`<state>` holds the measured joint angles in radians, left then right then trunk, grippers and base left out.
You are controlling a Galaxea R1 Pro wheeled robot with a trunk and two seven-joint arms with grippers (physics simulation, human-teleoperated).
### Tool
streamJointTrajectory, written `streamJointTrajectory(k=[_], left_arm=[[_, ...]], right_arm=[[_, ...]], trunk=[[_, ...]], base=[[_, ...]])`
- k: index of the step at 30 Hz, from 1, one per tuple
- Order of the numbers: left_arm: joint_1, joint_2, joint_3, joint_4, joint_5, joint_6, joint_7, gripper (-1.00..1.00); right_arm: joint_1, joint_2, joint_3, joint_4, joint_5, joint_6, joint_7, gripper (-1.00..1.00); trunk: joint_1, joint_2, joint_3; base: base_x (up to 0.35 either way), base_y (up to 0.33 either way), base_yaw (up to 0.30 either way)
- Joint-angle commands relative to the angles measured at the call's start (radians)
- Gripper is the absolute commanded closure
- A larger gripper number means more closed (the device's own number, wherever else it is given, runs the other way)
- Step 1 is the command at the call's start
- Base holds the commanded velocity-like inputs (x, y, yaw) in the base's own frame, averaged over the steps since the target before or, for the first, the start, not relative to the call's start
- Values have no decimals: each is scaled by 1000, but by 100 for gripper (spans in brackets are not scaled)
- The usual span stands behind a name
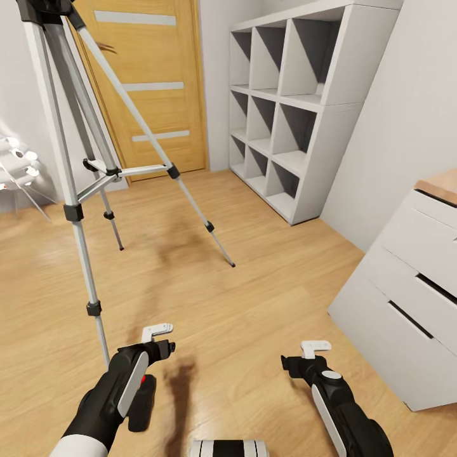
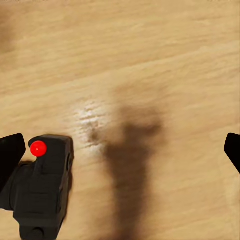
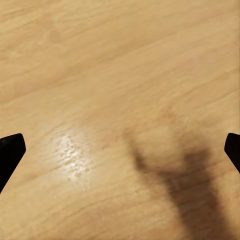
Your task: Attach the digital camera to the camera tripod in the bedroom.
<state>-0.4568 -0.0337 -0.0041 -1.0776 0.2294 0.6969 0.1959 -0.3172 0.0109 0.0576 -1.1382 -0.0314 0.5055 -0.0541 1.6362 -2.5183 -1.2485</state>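
Observation:
The camera tripod (image 1: 70,158) stands at the left on the wood floor, its silver legs spread and its black head (image 1: 44,9) cut off by the frame's top. The digital camera (image 2: 42,192), black with a red button (image 2: 38,148), sits low beside one finger of my left gripper (image 2: 120,150). That gripper is wide open and not clamped on the camera. In the head view the digital camera (image 1: 143,403) shows under my left gripper (image 1: 152,355), just short of the tripod's nearest leg. My right gripper (image 1: 303,367) hangs open over bare floor (image 3: 120,75).
A wooden door (image 1: 149,82) is behind the tripod. A white cube shelf (image 1: 298,108) stands at the back right. A white drawer unit with a wood top (image 1: 412,285) is close on the right. A white globe lamp (image 1: 19,158) sits at the left edge.

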Motion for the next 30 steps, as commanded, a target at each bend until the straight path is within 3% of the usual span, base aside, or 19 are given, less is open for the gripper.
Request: streamJointTrajectory(k=[1, 17, 30], left_arm=[[0, 0, 0, -1, 11, 4, 8, -100], [0, -1, 0, -4, 11, 3, 10, -100], [0, -20, 0, -4, 10, 8, 11, -100]], right_arm=[[0, 0, 1, -1, -4, 5, -6, -100], [0, 0, -4, 3, -17, 7, -6, -100], [0, 0, 0, 6, -15, 6, -6, -100]], trunk=[[0, 0, -1], [0, 0, -1], [0, 0, -1]], base=[[0, 0, 0], [-8, 0, 0], [-288, 0, 0]])
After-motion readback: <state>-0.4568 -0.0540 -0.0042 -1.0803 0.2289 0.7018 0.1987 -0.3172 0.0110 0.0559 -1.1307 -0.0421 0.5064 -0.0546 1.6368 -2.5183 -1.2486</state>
